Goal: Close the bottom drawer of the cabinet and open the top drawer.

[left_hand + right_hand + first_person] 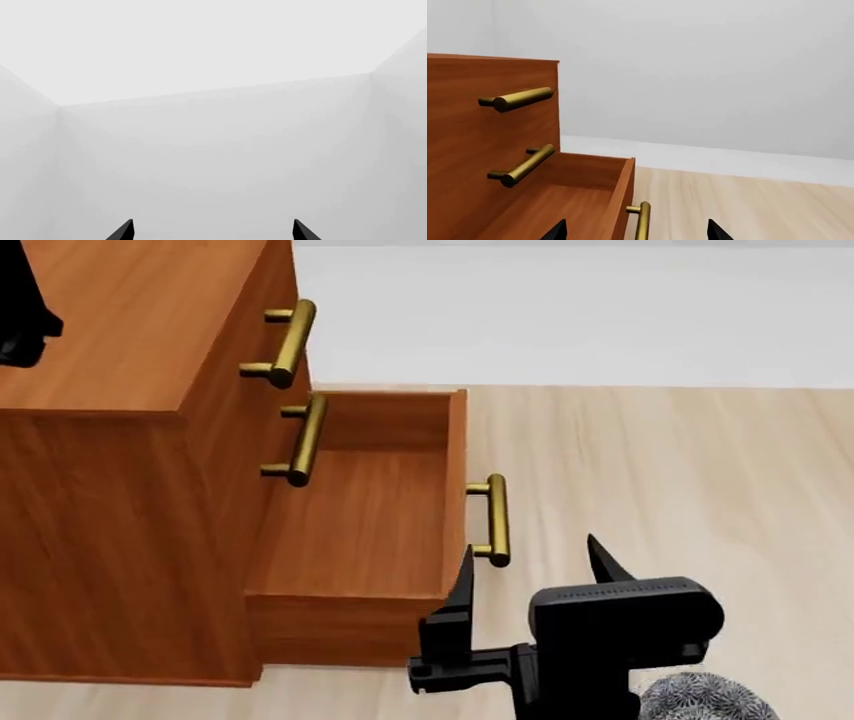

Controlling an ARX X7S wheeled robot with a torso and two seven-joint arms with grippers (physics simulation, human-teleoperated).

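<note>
The reddish-brown cabinet (pixel 107 490) stands at the left of the head view. Its bottom drawer (pixel 360 530) is pulled out, empty, with its brass handle (pixel 494 520) at the front. The top drawer's handle (pixel 287 343) and the middle drawer's handle (pixel 304 440) stand out from the closed fronts. My right gripper (pixel 531 562) is open, just in front of the bottom handle, one fingertip by the handle's near end. In the right wrist view the bottom handle (pixel 643 220) lies between my open fingertips (pixel 557 230). My left gripper (pixel 212 227) is open, facing only white walls.
Pale wood floor (pixel 667 470) stretches to the right of the cabinet, with a white wall (pixel 574 310) behind it. A dark part of my left arm (pixel 20 300) shows over the cabinet top at the upper left.
</note>
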